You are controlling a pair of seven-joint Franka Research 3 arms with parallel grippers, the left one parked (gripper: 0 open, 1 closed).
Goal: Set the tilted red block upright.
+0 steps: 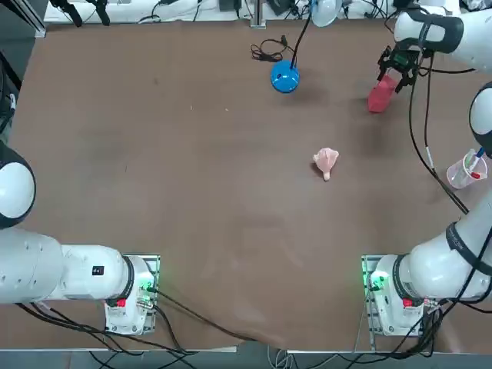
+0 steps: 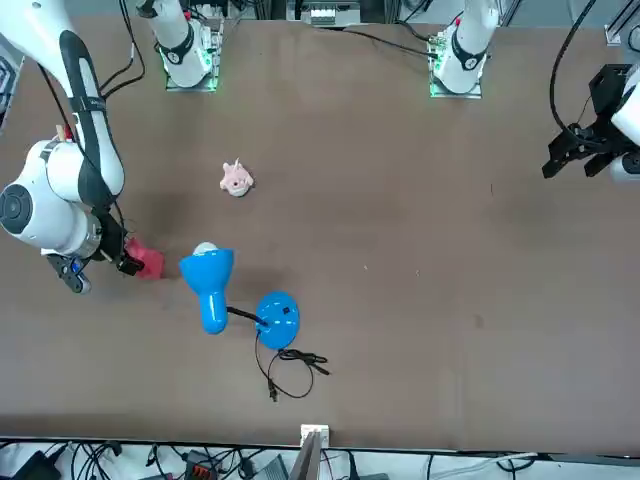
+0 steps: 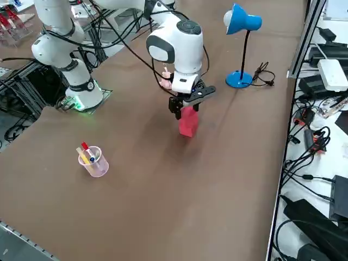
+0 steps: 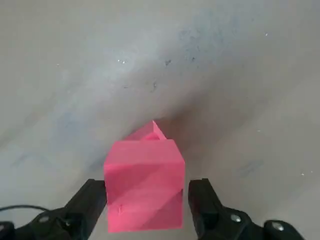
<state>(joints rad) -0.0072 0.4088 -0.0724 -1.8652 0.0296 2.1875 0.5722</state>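
the right claw (image 4: 145, 200) hangs spread wide around the top of the red block (image 4: 144, 186), fingers not touching.

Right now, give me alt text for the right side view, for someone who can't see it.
The right hand hangs open just over the top of the red block, one finger on either side, on a brown table. A blue desk lamp stands beyond it, and a clear cup of pens sits nearer the camera.
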